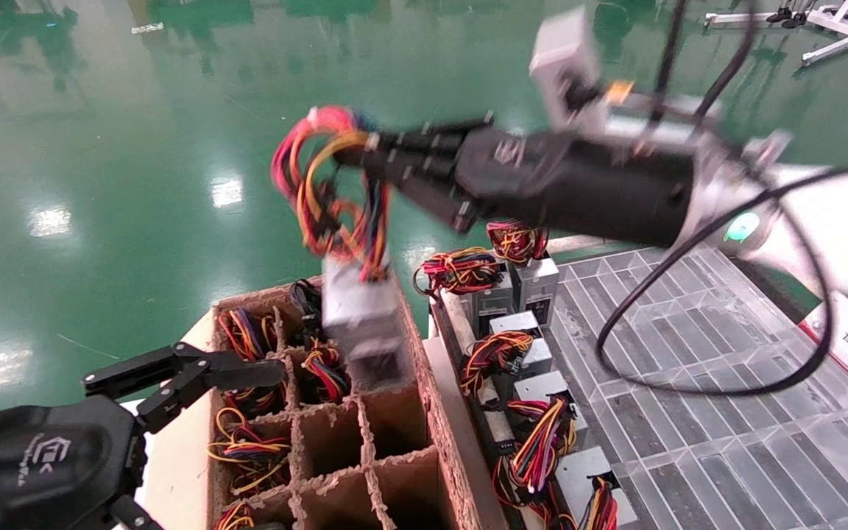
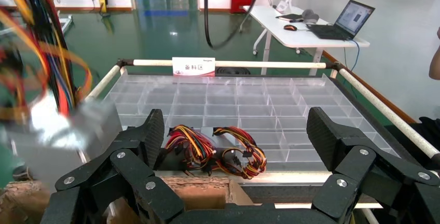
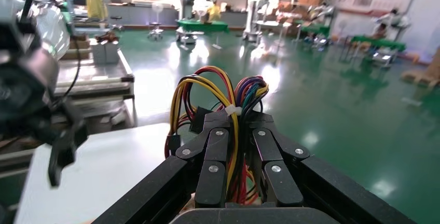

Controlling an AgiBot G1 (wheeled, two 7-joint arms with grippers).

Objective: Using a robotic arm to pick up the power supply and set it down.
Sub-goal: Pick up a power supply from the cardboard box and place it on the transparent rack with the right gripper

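The power supply (image 1: 361, 309), a small silver-grey box, hangs by its looped red, yellow and blue wires (image 1: 321, 184). Its lower end is at the mouth of a back-right cell of the cardboard divider box (image 1: 435, 419). My right gripper (image 1: 365, 151), on the white-shelled robotic arm (image 1: 836, 235), is shut on that wire bundle (image 3: 218, 86); the wires run between its fingers (image 3: 215, 146). In the left wrist view the box shows as a blur (image 2: 62, 130). My left gripper (image 1: 232, 368) stays open at the box's left edge, holding nothing (image 2: 236, 130).
Several cells of the cardboard box hold wired units (image 1: 247, 449); others stand empty. To the right, a row of power supplies (image 1: 534, 353) lines the edge of a clear compartment tray (image 1: 689, 368). A black cable (image 1: 689, 383) loops over the tray. Green floor lies beyond.
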